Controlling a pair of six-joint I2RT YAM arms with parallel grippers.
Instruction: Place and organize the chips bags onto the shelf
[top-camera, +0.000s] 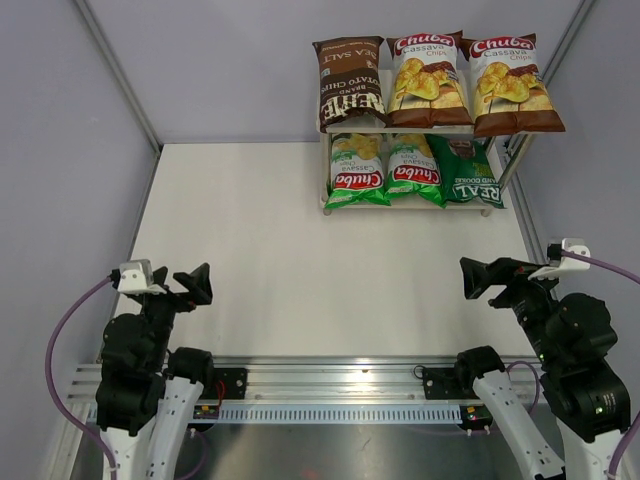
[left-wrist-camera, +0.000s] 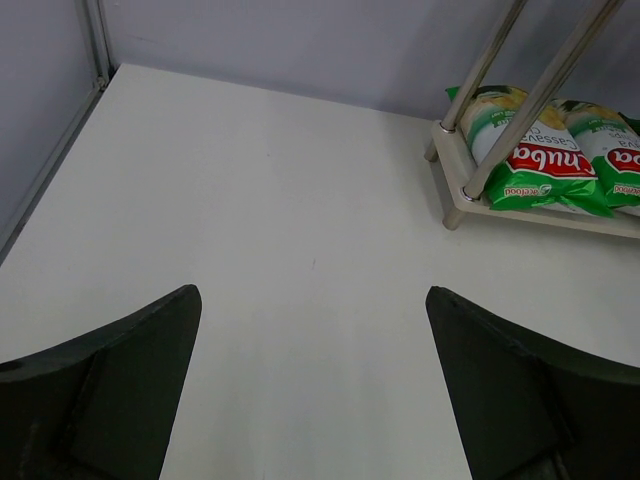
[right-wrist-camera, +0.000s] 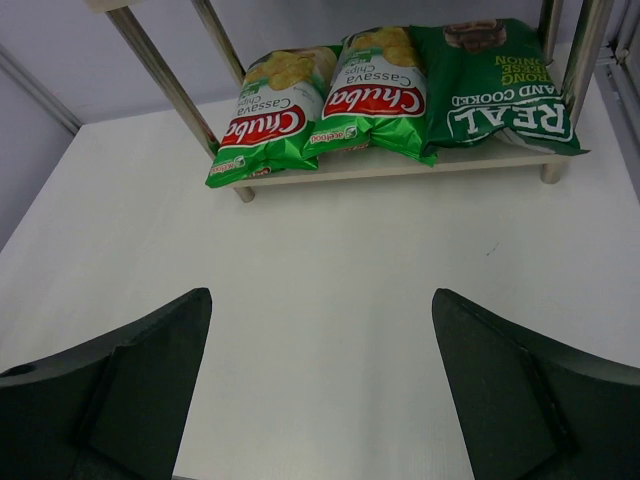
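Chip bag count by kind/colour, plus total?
brown-and-white Chuba bags: 2
green-and-white Chuba bags: 2
dark green REAL bag: 1
dark brown Kettle Sea Salt bag: 1
Total: 6, all on the shelf

Bright, even light; perhaps slight glare

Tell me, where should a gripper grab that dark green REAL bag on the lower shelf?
Probably the near sealed end of the REAL bag, at the lower board's front edge, coming low from the front. It lies flat, a green Chuba bag tight against one side and a metal leg beside the other.
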